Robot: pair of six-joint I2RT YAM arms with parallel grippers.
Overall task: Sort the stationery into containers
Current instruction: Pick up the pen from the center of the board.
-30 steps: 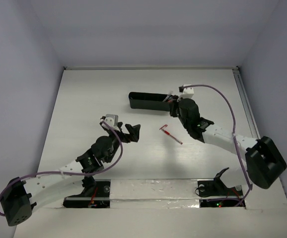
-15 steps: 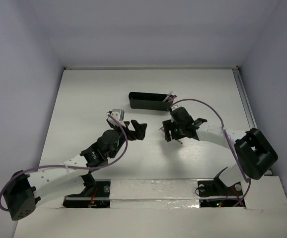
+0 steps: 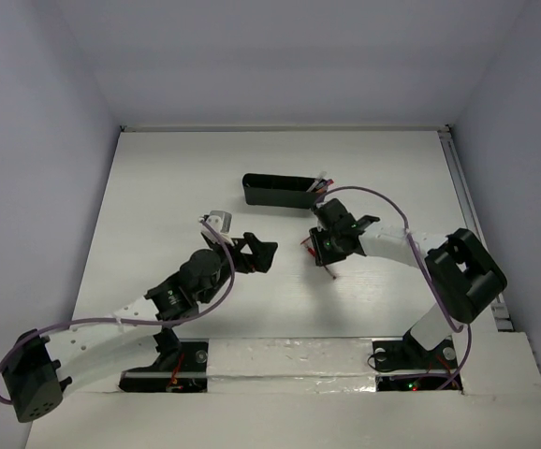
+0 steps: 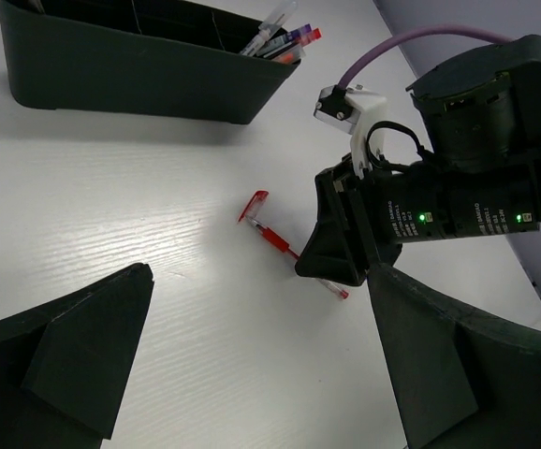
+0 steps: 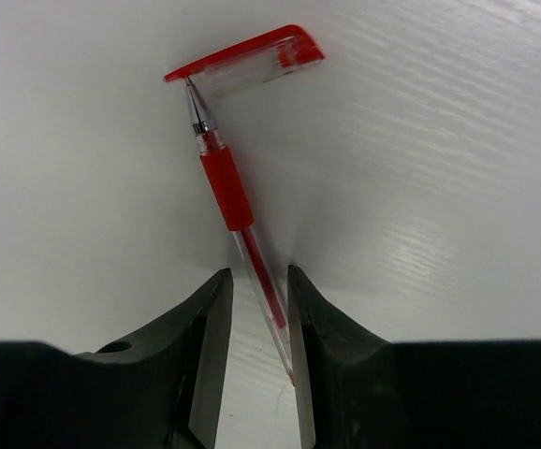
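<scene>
Red-and-clear thin plastic pen (image 5: 226,187) lies straight along the gap between the right hand's (image 5: 256,281) fingers (image 5: 203,341), which are slightly apart.

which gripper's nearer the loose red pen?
Right. The right gripper straddles the red pen, a finger either side of its barrel; the left gripper hangs open, apart, to the pen's left.

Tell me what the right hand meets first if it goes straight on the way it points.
The red pen, whose clear shaft lies between the fingers of the right hand; the table seems just beneath.
</scene>
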